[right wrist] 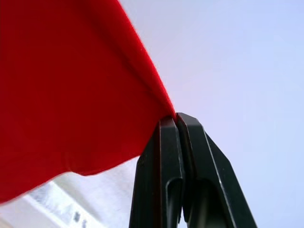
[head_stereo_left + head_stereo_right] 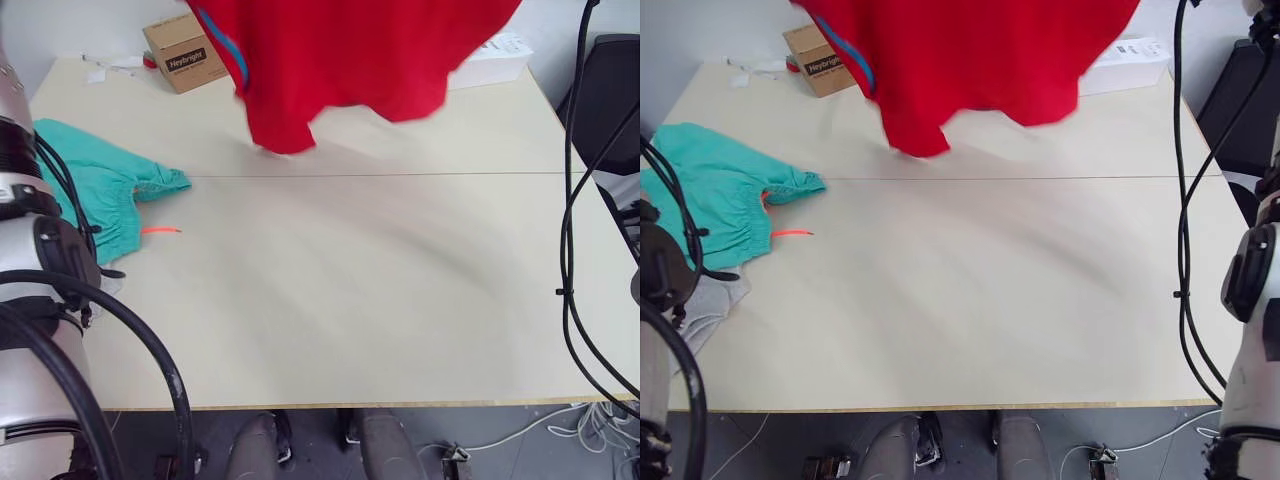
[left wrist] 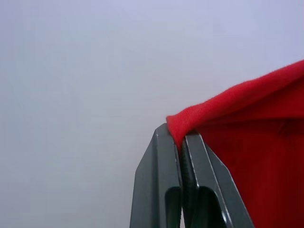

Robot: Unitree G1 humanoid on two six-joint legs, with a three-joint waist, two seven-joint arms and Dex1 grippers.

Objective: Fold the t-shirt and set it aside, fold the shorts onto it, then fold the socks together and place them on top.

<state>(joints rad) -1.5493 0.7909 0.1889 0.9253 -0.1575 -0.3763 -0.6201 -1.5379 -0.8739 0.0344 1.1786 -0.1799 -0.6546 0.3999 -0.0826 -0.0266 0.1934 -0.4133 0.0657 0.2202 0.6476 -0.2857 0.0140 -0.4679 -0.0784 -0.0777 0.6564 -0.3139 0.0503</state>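
Left wrist view: left gripper (image 3: 181, 137) clamps the bright red cloth t-shirt (image 2: 350, 60); right gripper (image 1: 175, 118) likewise. Shirt hangs at frame top, above the pale wooden table (image 2: 350, 290). Lower both corners evenly, keeping the cloth taut and flat.

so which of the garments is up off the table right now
The red t-shirt: it hangs in the air, pinched by the left gripper and right gripper. The teal shorts lie flat on the table.
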